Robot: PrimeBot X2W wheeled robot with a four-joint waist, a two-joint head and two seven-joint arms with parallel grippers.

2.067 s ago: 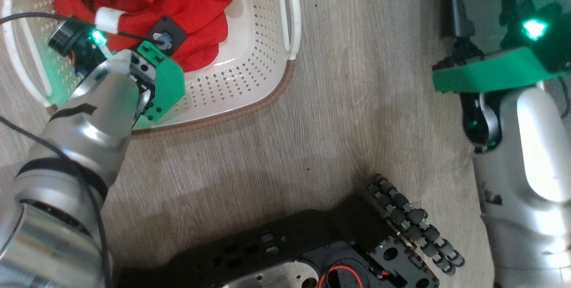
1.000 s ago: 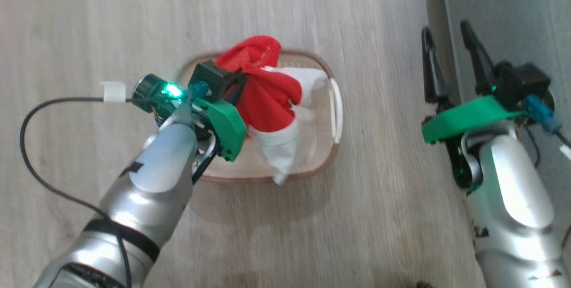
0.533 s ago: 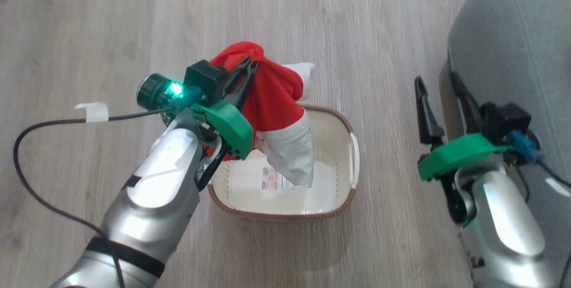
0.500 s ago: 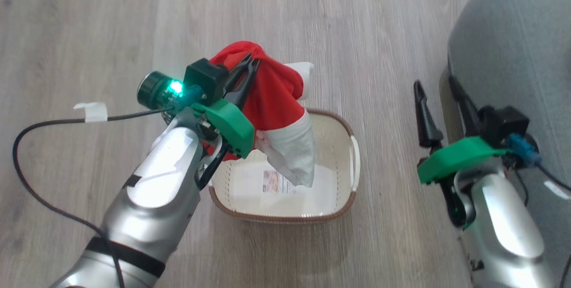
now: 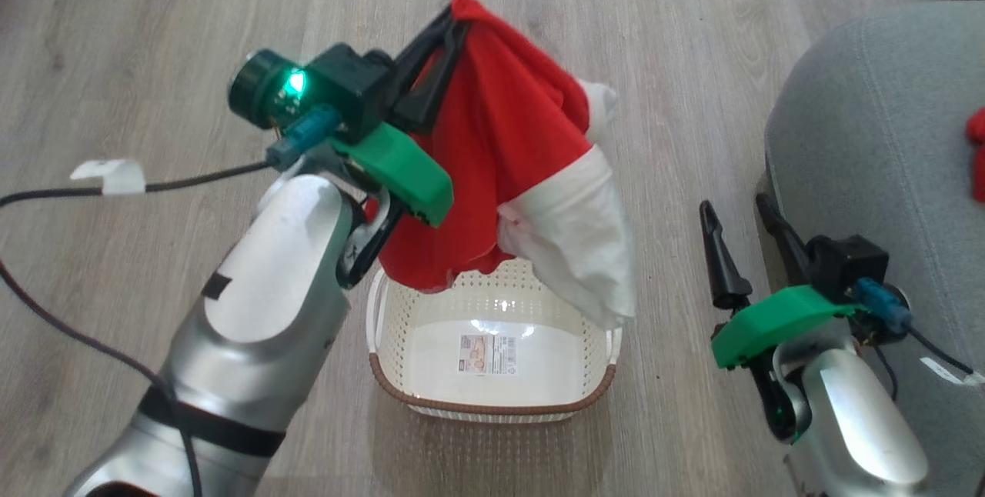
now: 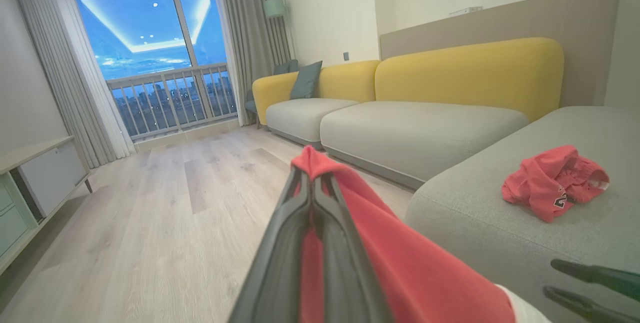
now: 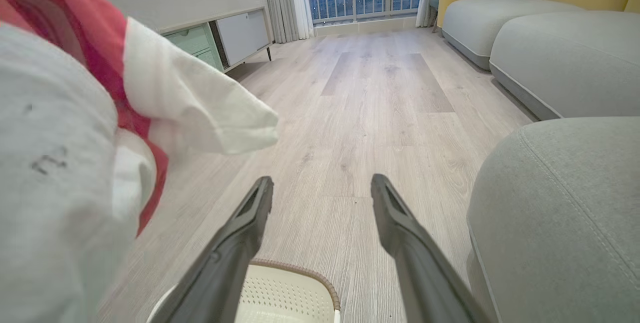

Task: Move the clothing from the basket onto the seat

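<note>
Wood floor (image 5: 154, 20) bears basket (image 5: 500, 297); seat (image 5: 869, 135) holds red garment (image 6: 550, 183), maybe shorts

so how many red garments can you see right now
2. One red garment hangs from the shut left claw above the basket, with white fabric bunched alongside it. A second red garment lies crumpled on the seat. The held bundle could hide more.

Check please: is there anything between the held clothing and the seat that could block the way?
Only the robot's own right gripper, open, stands by the near edge of the seat, between it and the clothing that the left gripper holds above the basket. No other thing is seen on that path.
</note>
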